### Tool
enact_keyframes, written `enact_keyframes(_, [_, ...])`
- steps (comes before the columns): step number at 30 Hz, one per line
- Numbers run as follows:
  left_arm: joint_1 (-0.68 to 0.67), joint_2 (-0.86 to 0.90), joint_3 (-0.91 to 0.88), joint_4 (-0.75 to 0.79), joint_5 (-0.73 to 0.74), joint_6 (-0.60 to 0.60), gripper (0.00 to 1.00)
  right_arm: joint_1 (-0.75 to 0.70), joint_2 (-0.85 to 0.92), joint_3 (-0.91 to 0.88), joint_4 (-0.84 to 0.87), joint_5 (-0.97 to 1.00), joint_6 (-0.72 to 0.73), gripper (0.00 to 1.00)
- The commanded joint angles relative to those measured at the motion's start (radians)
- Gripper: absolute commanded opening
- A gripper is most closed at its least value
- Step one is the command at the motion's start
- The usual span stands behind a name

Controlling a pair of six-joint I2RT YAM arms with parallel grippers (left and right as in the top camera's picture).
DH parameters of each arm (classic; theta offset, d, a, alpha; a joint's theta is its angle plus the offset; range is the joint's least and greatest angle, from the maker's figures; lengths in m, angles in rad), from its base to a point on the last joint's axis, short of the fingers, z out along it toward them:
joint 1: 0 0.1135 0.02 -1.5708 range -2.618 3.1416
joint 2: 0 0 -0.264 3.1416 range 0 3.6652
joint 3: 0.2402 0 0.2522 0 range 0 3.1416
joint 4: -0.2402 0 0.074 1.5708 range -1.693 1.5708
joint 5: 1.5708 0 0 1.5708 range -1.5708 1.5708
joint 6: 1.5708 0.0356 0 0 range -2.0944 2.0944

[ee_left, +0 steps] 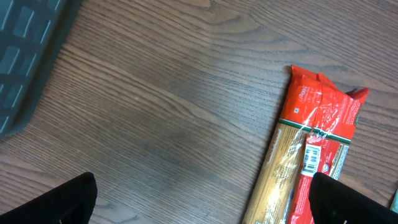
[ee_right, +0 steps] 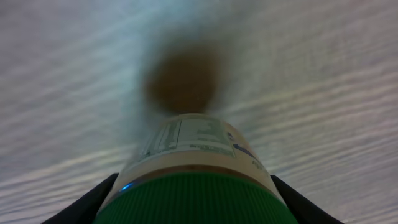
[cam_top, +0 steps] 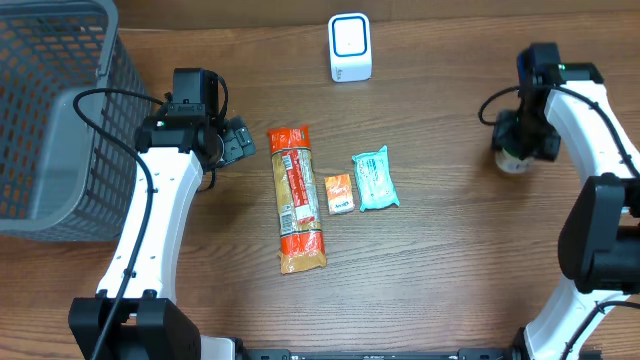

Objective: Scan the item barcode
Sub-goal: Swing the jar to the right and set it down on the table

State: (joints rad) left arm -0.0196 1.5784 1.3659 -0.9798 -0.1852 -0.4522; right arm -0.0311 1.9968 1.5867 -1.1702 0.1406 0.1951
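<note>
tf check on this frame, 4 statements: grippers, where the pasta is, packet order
1. The left gripper is open and empty. True.
2. The right gripper is closed on the pasta packet. False: its fingers clamp the green-lidded jar.
3. The pasta packet lies in the basket. False: it lies on the table, to the right of the basket.
4. The small orange packet lies between the pasta packet and the teal pack. True.
</note>
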Motion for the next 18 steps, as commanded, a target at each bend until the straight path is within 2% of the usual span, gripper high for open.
enact_keyframes(1, [0.000,0.005,0.002,0.001,-0.013,0.011,1.00,-0.021,-0.004,-0.037,0.013,-0.006,0.010,0.24])
enact_keyframes(2, [0.000,0.005,0.002,0.001,-0.013,0.011,1.00,-0.024,-0.004,-0.045,0.013,-0.006,0.010,0.40])
enact_keyframes(3, [0.000,0.005,0.002,0.000,-0.013,0.011,1.00,-0.026,-0.004,-0.051,0.009,-0.006,0.010,0.73])
enact_keyframes(7, [0.000,0.005,0.002,0.001,-0.013,0.011,1.00,-0.026,-0.004,-0.062,-0.003,-0.006,0.010,1.00])
enact_keyframes(12, [0.000,0.005,0.002,0.001,-0.013,0.011,1.00,-0.024,-0.034,-0.038,-0.055,-0.006,0.018,1.00])
enact_keyframes(18, [0.000,0.005,0.002,0.001,-0.013,0.011,1.00,-0.001,-0.179,0.020,-0.087,-0.029,0.018,1.00])
